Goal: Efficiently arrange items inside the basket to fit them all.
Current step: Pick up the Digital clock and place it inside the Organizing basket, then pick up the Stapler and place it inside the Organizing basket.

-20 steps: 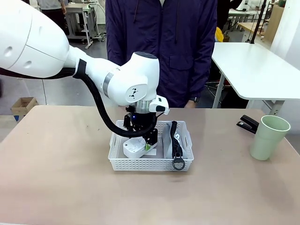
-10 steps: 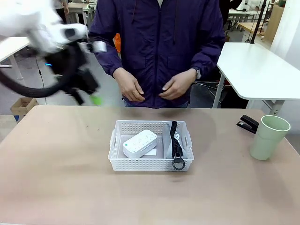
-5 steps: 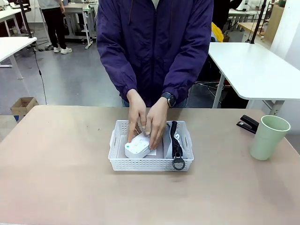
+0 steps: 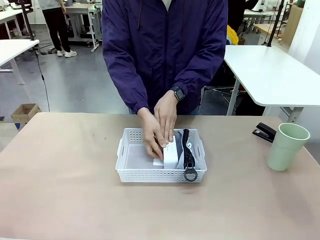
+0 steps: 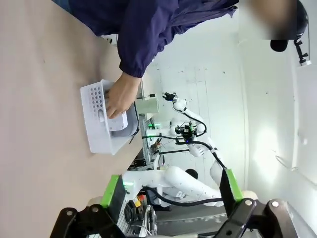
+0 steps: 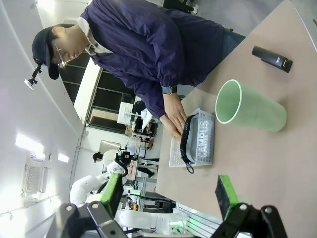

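Crowding the basket (image 4: pixel 125 172) at the middle of the table (image 4: pixel 60 200), the person's hands (image 4: pixel 164 119) pressed the box (image 4: pixel 170 154) upright against the pouch (image 6: pixel 202 141); an arm reaching in could have struck them. The cup (image 4: pixel 287 145) and stapler (image 4: pixel 263 133) sat near the right edge. The left gripper (image 5: pixel 172 188) and right gripper (image 6: pixel 169 192) hung with jaws spread, empty.

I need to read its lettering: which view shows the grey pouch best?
The right wrist view: the grey pouch faces the camera in the basket, but no lettering is legible. The front view gives its edge-on top with black strap; in the left wrist view the person's hand and the box partly cover it.
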Tool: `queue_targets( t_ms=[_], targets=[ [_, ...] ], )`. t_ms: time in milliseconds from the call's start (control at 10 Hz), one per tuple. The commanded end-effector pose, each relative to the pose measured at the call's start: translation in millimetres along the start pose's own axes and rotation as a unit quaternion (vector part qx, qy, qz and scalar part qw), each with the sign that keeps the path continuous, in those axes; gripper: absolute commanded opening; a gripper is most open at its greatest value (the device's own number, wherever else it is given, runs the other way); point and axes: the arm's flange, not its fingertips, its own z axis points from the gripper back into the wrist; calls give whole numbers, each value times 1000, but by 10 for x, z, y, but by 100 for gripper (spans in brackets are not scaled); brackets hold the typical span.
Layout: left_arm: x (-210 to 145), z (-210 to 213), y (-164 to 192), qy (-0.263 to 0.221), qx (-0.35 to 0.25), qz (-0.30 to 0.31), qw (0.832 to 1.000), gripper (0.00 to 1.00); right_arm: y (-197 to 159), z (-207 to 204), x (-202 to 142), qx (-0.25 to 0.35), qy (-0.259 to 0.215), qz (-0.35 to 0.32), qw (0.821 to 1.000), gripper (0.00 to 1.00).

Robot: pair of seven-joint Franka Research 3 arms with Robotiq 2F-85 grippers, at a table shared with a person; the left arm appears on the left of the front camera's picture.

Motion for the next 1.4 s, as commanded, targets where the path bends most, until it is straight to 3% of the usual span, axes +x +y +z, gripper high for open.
queue_targets(
  t_ms=[0, 1100, 1300],
  targets=[
    [-90, 104, -117, 5, 29, -4, 1000, 100, 20, 3, 15, 10, -6, 15, 1000, 100],
    [-90, 104, -117, 5, 29, -4, 1000, 100, 20, 3, 15, 10, -6, 15, 1000, 100],
    [-90, 104, -117, 5, 29, -4, 1000, 100, 32, -48, 45, 8, 19, 17, 1000, 100]
  ],
)
